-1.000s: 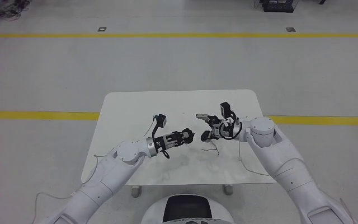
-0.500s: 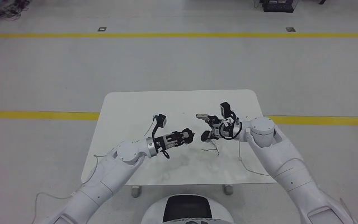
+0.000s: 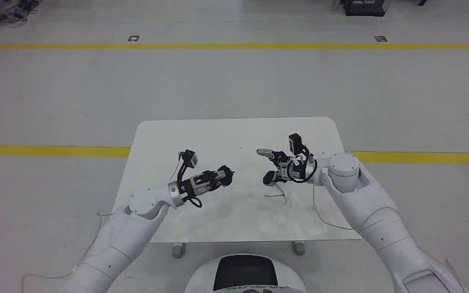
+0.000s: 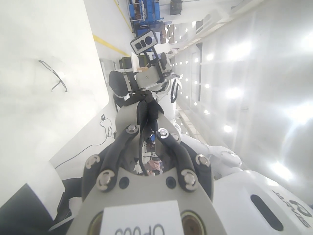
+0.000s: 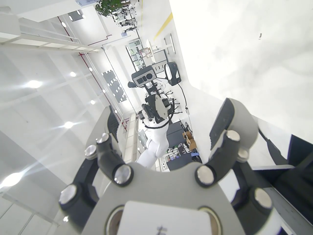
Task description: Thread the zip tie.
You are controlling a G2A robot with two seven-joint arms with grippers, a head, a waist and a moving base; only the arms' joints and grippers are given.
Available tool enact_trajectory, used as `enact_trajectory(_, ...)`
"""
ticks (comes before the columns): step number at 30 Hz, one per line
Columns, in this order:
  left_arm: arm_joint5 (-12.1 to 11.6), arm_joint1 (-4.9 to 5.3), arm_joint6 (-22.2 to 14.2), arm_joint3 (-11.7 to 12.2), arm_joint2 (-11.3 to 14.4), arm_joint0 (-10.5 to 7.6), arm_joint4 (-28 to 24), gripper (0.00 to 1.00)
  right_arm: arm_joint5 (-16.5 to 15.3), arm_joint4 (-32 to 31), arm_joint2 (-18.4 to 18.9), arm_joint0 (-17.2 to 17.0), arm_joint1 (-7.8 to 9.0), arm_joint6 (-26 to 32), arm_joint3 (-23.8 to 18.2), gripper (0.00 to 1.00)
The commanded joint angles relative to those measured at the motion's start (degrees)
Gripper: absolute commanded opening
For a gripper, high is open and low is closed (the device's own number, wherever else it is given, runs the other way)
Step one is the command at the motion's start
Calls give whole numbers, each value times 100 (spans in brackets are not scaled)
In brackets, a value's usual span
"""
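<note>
My left gripper (image 3: 229, 173) hovers over the middle of the white table (image 3: 183, 139). It is shut on a thin black zip tie (image 4: 141, 145) whose strand runs back between the fingers (image 4: 127, 121). My right gripper (image 3: 267, 165) hangs a short way to its right, facing it, open and holding nothing. Its pads (image 5: 221, 121) stand wide apart, and the left gripper (image 5: 154, 110) shows between them, farther off. A second black zip tie (image 3: 277, 193) lies bent on the table under the right gripper, and it also shows as a bent zip tie (image 4: 55, 75) in the left wrist view.
A small dark speck (image 5: 260, 35) lies on the table away from both grippers. The table's near edge runs just behind the arms. A yellow floor line (image 3: 66, 151) passes on both sides of the table.
My left gripper has drawn back to the left, widening the gap to the right gripper. The right arm and the tie on the table have not moved.
</note>
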Motion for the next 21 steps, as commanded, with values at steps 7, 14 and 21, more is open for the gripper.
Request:
enact_trajectory(7, 0, 43, -91, -82, -157, 96, 45, 0, 0, -76, -20, -22, 4, -67, -42, 100)
enact_trajectory(14, 0, 43, -91, -82, -157, 96, 45, 0, 0, -8, -517, 294, 150, -127, 657, 100)
enact_trajectory(21, 0, 43, -91, -82, -157, 96, 45, 0, 0, 735, -1725, 983, 352, -738, 1042, 100)
